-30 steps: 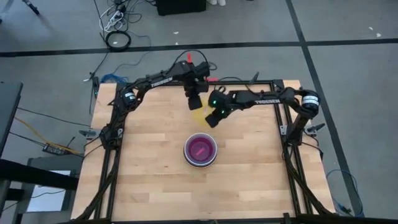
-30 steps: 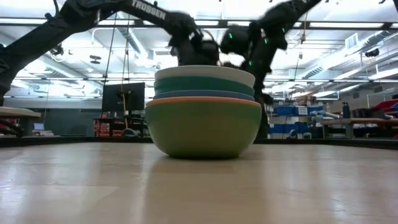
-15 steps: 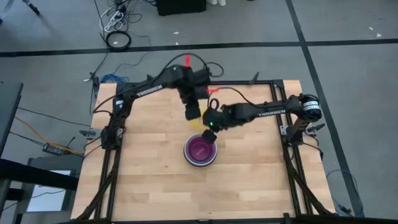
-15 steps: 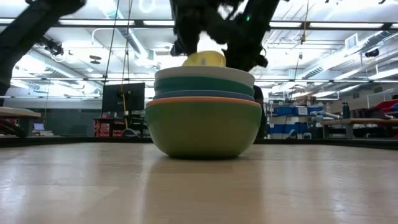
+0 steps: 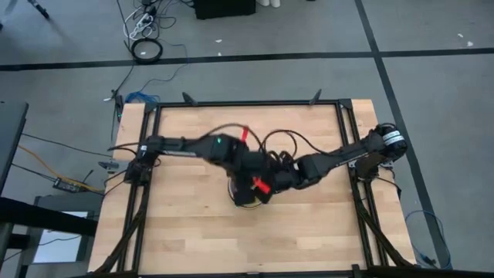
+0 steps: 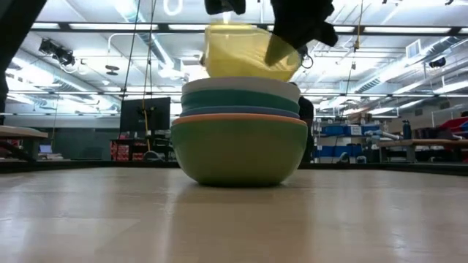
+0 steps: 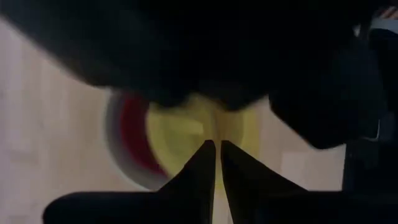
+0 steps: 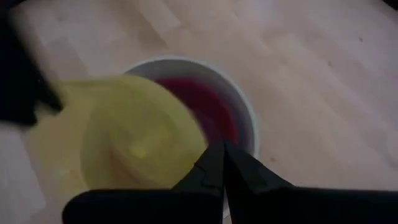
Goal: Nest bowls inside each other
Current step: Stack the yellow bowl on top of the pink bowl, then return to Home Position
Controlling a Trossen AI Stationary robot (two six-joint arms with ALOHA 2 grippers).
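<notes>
A yellow bowl (image 6: 245, 52) hangs just above a stack of nested bowls standing on the table's middle. The stack's outer bowl is green (image 6: 238, 153). Above its edge show an orange rim (image 6: 238, 117), a teal bowl (image 6: 238, 100) and a white one (image 6: 238, 88). A red bowl (image 8: 214, 115) lies inside the white one. My left gripper (image 7: 216, 154) is shut on the yellow bowl; my right gripper is shut and empty. In the high view the two arms meet over the stack (image 5: 248, 199) and hide most of it. My left gripper pinches the yellow bowl's rim (image 7: 214, 134) between its two fingers, which point steeply down from above. The bowl hangs below them, clear of the stack. My right gripper is beside the yellow bowl on the side toward the table's right, its fingers slanting down from the right. The bowl sits slightly tilted, lifted clear of the white bowl below.
Bare wooden tabletop (image 5: 185, 224) lies all around the stack. The table's black frame (image 5: 247, 103) runs along its edges, and the two arms reach in from the left and right sides.
Both grippers have swung from the table's far side toward its near edge, rising a little, the left one carrying the yellow bowl. The bowl now hangs over the stack of bowls, which has stayed where it was.
</notes>
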